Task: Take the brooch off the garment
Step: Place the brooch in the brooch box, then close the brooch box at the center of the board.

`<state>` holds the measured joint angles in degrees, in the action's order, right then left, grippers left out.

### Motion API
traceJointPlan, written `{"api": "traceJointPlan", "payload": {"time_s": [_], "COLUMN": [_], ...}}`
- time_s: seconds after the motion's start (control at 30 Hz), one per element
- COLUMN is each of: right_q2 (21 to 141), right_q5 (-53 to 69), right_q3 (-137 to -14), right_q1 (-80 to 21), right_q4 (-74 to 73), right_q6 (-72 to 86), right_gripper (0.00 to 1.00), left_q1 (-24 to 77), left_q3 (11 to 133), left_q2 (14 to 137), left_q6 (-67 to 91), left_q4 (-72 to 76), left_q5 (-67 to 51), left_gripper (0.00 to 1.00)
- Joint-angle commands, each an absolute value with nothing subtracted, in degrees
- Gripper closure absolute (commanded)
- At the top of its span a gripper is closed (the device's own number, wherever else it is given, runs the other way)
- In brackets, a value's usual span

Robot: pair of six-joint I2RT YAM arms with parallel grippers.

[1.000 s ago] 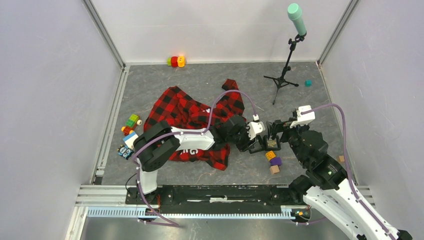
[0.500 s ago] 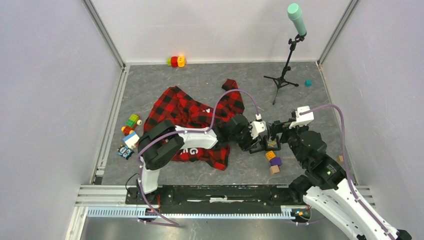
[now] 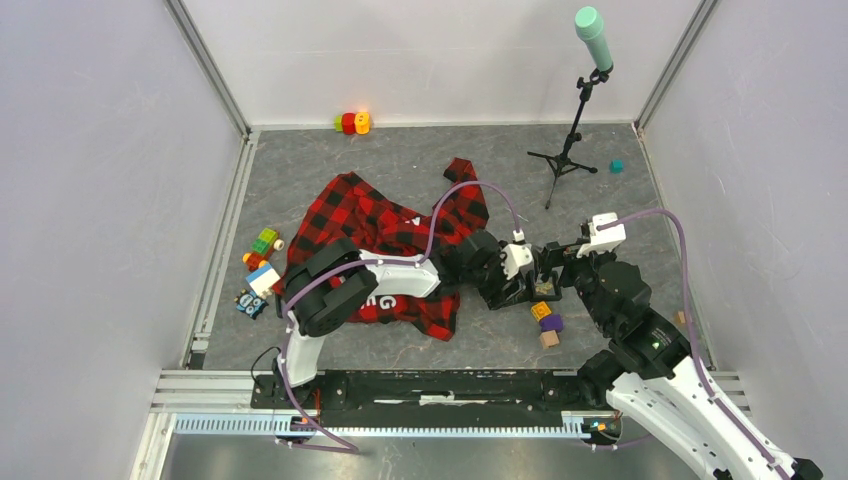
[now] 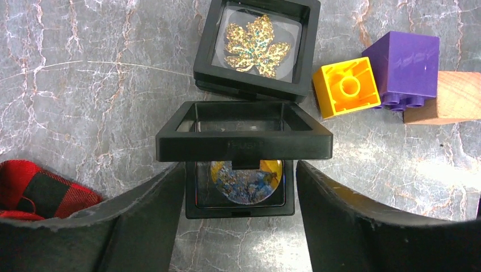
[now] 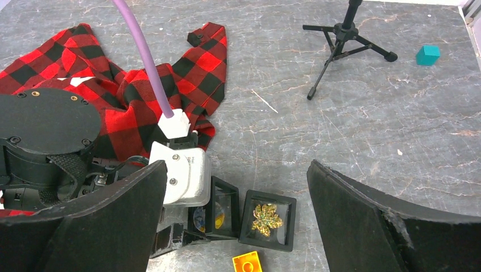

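The left end effector (image 4: 240,165) straddles an open black box (image 4: 244,139) on the table (image 4: 85,113), its fingers (image 4: 142,226) so close to the box's sides that whether they press it cannot be told; a blue-and-gold brooch (image 4: 245,180) lies in the box between them, and the garment (image 4: 34,192) lies crumpled to its left. Just beyond it sits a second box (image 4: 309,51) holding a gold leaf brooch (image 4: 256,48). The right end effector (image 5: 237,165) hangs released and empty above both boxes.

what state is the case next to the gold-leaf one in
Open: its lid stands raised, round blue-gold piece visible in the base.
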<state>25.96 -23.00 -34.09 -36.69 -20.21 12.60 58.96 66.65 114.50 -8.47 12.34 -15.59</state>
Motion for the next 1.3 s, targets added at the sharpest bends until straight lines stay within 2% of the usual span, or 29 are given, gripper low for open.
{"api": "traceJointPlan", "payload": {"time_s": [0.0, 0.2, 0.33, 0.63, 0.83, 0.93, 1.03, 1.13, 1.27], "right_q2": [26.2, 29.8, 35.3, 37.5, 36.4, 37.6, 42.4, 47.6, 49.1], "right_q5": [-23.3, -25.4, -22.2, -16.3, -12.3, -11.7, -6.6, -3.7, -5.5], "right_q3": [-34.0, -35.8, -36.0, -31.0, -30.8, -31.7, -33.4, -36.0, -36.1], "right_q1": [-36.6, -36.6, -36.6, -35.7, -35.2, -34.8, -34.4, -34.3, -34.2], "right_q4": [-18.1, -22.1, -24.1, -24.1, -22.9, -22.8, -22.9, -24.0, -23.3], "right_q6": [12.4, 13.5, 14.5, 16.6, 17.3, 16.3, 13.9, 13.1, 13.1], "right_gripper": [0.02, 0.02, 0.04, 0.31, 0.33, 0.39, 0.47, 0.6, 0.63], "left_q1": [59.2, 59.2, 59.2, 58.9, 56.1, 54.1, 53.2, 53.0, 52.9], "left_q3": [68.5, 67.2, 62.9, 55.4, 54.3, 52.8, 50.6, 50.1, 47.8], "left_q2": [114.0, 110.3, 105.7, 96.8, 96.3, 95.2, 93.7, 93.0, 92.9], "left_q6": [-6.7, -7.4, -8.2, -2.5, 6.4, 10.9, 14.4, 17.0, 19.9], "left_q4": [14.1, 10.8, 9.5, 6.9, 7.0, 8.7, 11.7, 11.4, 14.7], "left_q5": [-16.2, -15.0, -13.3, -7.9, -8.1, -10.2, -12.1, -12.1, -13.3], "left_gripper": [0.21, 0.18, 0.16, 0.19, 0.19, 0.21, 0.25, 0.35, 0.48]}}
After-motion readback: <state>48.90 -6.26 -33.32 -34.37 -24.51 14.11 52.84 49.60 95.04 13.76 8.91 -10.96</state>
